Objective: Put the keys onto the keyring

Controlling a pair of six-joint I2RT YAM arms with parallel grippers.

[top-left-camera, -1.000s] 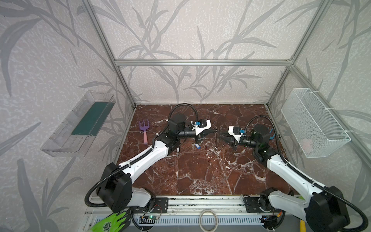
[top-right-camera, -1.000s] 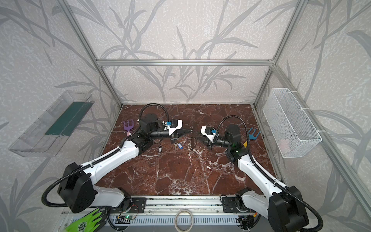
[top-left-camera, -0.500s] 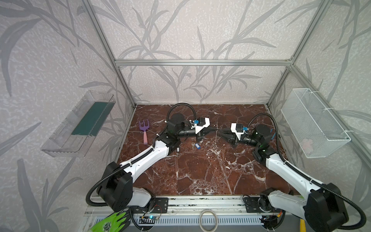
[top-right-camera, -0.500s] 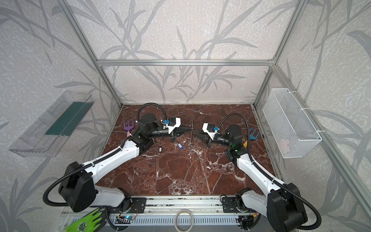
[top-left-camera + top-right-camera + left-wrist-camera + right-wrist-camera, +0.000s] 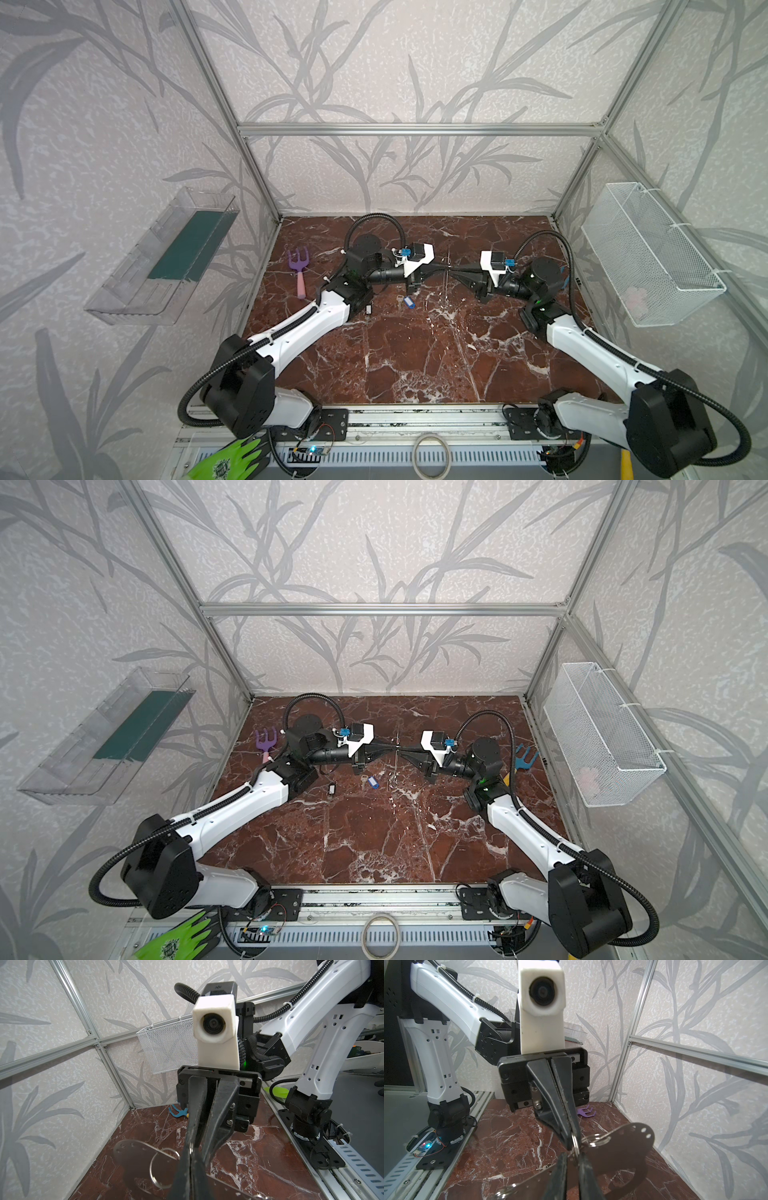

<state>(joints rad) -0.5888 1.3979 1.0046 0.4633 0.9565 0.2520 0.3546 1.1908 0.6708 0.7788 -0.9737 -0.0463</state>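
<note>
The keyring (image 5: 448,257) is a flat grey plate held off the floor, edge-on in both top views (image 5: 397,735). My left gripper (image 5: 442,270) is shut on it at a split ring (image 5: 164,1165). My right gripper (image 5: 452,271) faces it tip to tip. Its fingers (image 5: 560,1169) stand a narrow gap apart on either side of the plate (image 5: 629,1147) and ring; I cannot see whether they press on it. The keys lie on the marble floor below the left arm: one has a blue tag (image 5: 409,302), the other is black-and-white (image 5: 368,308).
A purple toy fork (image 5: 299,266) lies at the left and a blue one (image 5: 524,757) at the right. A wire basket (image 5: 648,257) hangs on the right wall, a clear tray (image 5: 166,257) on the left. A pale ring (image 5: 431,455) and a green glove (image 5: 232,461) lie on the front rail.
My right gripper has moved left up to the keyring, and its jaws have narrowed around it. The left gripper has stayed shut on the keyring and shifted slightly left.
</note>
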